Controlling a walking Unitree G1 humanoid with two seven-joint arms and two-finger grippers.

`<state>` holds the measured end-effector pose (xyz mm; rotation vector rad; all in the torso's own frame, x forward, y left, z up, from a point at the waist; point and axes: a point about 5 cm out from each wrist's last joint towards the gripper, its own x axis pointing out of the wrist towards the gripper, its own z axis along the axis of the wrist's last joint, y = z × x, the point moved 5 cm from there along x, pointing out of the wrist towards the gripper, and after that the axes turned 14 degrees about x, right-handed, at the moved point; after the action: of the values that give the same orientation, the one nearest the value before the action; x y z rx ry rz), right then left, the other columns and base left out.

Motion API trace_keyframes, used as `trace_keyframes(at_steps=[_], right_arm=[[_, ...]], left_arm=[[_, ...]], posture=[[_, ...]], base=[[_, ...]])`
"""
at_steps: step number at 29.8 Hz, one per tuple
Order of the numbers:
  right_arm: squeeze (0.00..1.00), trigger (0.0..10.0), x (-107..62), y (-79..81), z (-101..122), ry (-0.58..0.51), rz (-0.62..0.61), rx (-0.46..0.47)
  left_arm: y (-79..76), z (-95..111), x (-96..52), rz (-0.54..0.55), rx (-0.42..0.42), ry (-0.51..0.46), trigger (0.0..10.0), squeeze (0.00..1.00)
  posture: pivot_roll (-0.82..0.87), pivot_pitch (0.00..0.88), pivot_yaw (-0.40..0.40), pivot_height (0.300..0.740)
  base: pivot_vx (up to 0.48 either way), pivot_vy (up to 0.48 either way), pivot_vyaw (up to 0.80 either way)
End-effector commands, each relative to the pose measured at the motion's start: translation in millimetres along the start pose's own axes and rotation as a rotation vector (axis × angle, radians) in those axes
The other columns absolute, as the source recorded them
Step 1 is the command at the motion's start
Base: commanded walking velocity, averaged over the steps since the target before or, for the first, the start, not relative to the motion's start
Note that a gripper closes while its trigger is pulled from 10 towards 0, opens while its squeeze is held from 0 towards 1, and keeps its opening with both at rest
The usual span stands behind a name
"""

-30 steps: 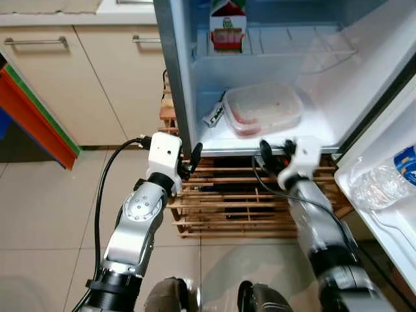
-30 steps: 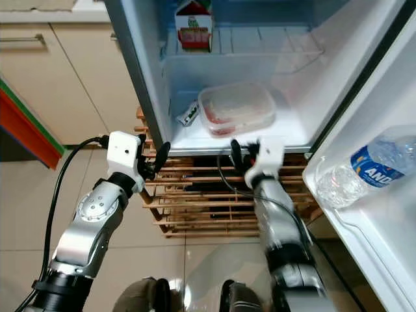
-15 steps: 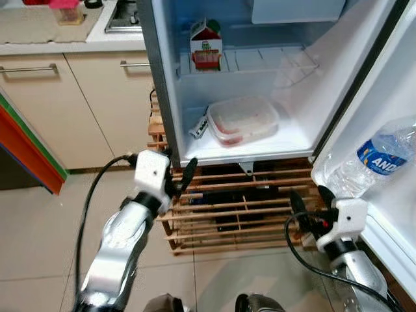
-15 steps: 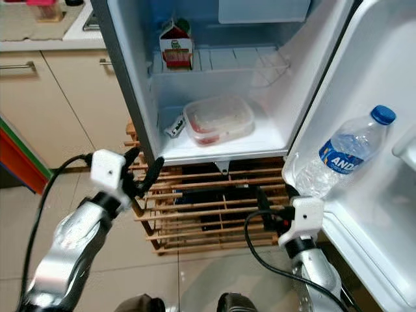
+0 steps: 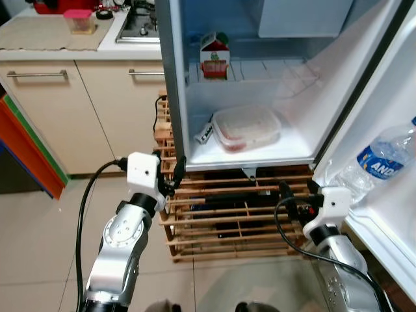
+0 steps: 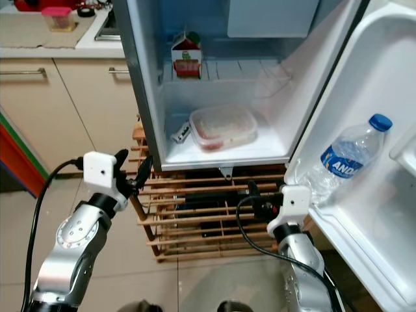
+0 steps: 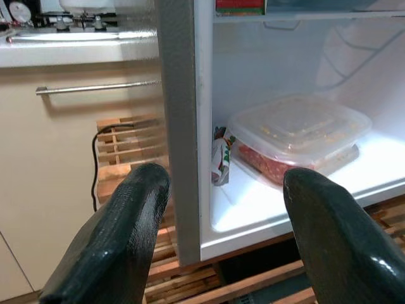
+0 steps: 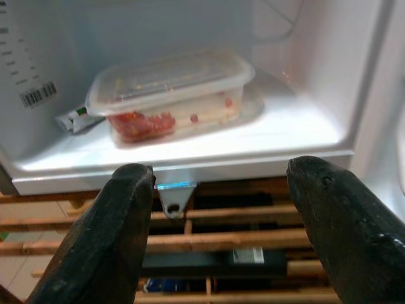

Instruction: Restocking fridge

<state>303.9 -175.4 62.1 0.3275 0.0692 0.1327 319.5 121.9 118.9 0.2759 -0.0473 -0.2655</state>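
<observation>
1. Compared with a second ago, both arms are sitting slightly higher and further back from the fridge (image 5: 170, 78); the right gripper (image 5: 294, 200), which was up at the front lip of the bottom shelf (image 5: 260, 156), is now hanging back from it in front of the wooden rack (image 5: 221, 214), and the camera itself is looking from further off

2. Restocking is looking well along, as a judgement: a lidded plastic food container (image 5: 246, 127) is lying on the bottom shelf, a small packet (image 5: 205, 134) is leaning just beside it against the left wall, a milk carton (image 5: 214, 56) is standing on the wire shelf above, and a water bottle (image 6: 341, 161) is lying tilted in the door rack (image 6: 364, 224)

3. Whether more goods are waiting to go in cannot be told; the open door is probably what is left to deal with

4. Neither gripper is carrying anything: the left gripper (image 7: 221, 221) is spread wide and holding nothing, and the right gripper's fingers (image 8: 120, 221) are likewise standing wide apart and holding nothing

5. Food container is sitting well beyond both sets of jaws, framed between the fingers in each wrist view but touched by none; the left gripper is hovering near the fridge's left front edge, slightly above bottom shelf level
</observation>
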Motion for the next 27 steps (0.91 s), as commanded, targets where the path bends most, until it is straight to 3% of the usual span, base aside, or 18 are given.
trace_keyframes(at_steps=[1, 2, 7, 11, 27], right_arm=[[0.00, 10.0, 2.2, -0.3, -2, 0.015, -0.011, 0.007], [0.00, 10.0, 2.5, 0.9, -3, 0.016, -0.013, 0.017], [0.00, 10.0, 3.8, 3.2, -7, 0.024, -0.008, 0.020], [0.00, 10.0, 6.8, 4.3, -8, 0.029, -0.003, 0.018], [0.00, 10.0, 10.7, 9.7, -10, 0.046, 0.004, 0.019]], left_arm=[[0.1, -3, 0.3, -0.002, 0.001, 0.015, 10.0, 0.00], [2.3, -4, 0.0, 0.003, -0.040, 0.021, 10.0, 0.00], [4.8, -5, 1.6, 0.010, -0.050, 0.022, 10.0, 0.00], [4.1, -4, 3.2, 0.010, -0.043, 0.015, 10.0, 0.00], [-0.4, 3, 15.8, 0.004, 0.010, 0.003, 10.0, 0.00]], posture=[[-0.05, 0.011, 0.027, 0.740], [-0.05, 0.013, 0.029, 0.740], [-0.05, 0.017, 0.029, 0.740], [-0.05, 0.019, 0.026, 0.740], [-0.05, 0.028, 0.025, 0.740]], base=[[0.000, 0.000, 0.00], [0.000, 0.000, 0.00], [-0.298, 0.139, 0.00], [-0.161, 0.382, 0.00], [0.000, 0.000, 0.00]])
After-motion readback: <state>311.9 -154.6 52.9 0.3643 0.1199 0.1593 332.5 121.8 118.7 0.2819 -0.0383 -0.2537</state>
